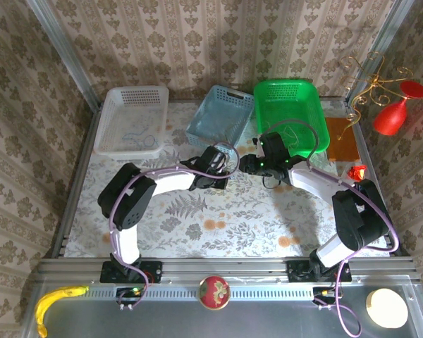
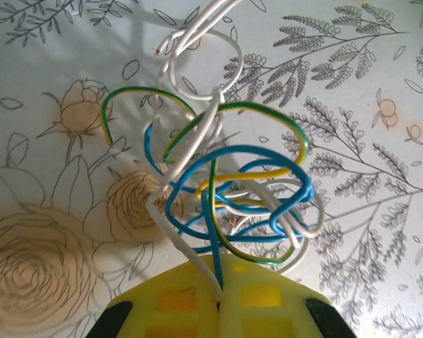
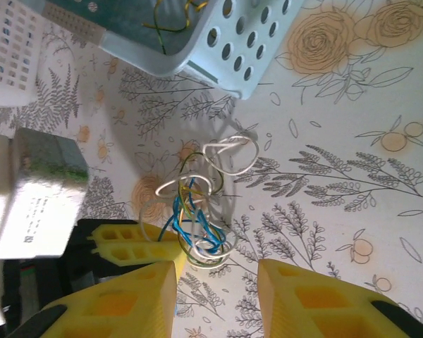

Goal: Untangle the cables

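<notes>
1. Cables (image 2: 233,197): the blue, white and yellow-green strands sit in one knot near the middle of the flowered table (image 2: 381,84), in front of the pale blue basket (image 3: 218,49). I cannot tell whether the knot rests on the table or hangs just clear of it.
2. Your left claw (image 2: 218,303) is pinched fully closed on a blue strand and a white strand at the knot's edge. That is a thin hold, so a sharp tug may let both cords slide out and you lose the knot.
3. Your right claw (image 3: 217,274) stands partly open with nothing in it, and the knot lies just ahead of its fingers. If you close it on several strands at once, pulling the claws apart will likely cinch the knot tighter instead of freeing a cord.
4. The two claws are very near each other. Reaching in deeper risks finger striking finger.
5. A white loop pokes out toward the basket. A wide sweep that way could hook it on the basket and drag the basket along.
</notes>
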Controlling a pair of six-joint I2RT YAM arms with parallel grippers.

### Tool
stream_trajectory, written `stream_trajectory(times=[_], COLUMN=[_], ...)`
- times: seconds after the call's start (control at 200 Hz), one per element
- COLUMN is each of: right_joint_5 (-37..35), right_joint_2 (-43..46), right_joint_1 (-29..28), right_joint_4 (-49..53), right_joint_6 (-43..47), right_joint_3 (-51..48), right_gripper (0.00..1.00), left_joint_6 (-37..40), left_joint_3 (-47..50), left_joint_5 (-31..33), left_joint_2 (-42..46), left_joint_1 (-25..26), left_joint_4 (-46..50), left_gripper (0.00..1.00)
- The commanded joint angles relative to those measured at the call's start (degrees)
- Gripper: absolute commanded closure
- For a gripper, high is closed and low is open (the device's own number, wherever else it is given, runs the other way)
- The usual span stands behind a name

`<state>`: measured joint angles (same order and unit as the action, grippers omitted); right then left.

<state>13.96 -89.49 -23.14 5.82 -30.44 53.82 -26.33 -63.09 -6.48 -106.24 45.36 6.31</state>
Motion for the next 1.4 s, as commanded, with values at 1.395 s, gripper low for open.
stream_trajectory(times=[1.395], right_joint_5=[13.9], right_joint_2=[0.6], right_joint_1=[-3.7], right_joint_4=[-14.0], right_joint_6=[-9.2], right_joint_3=[-5.4], right_gripper=[0.46], left_joint_6=[1.7], left_joint_3=[7.2], left_joint_5=[-11.0], left_joint_2=[18.5], left_joint_1=[-2.9], left_joint_4=[5.0], left_gripper=[0.99])
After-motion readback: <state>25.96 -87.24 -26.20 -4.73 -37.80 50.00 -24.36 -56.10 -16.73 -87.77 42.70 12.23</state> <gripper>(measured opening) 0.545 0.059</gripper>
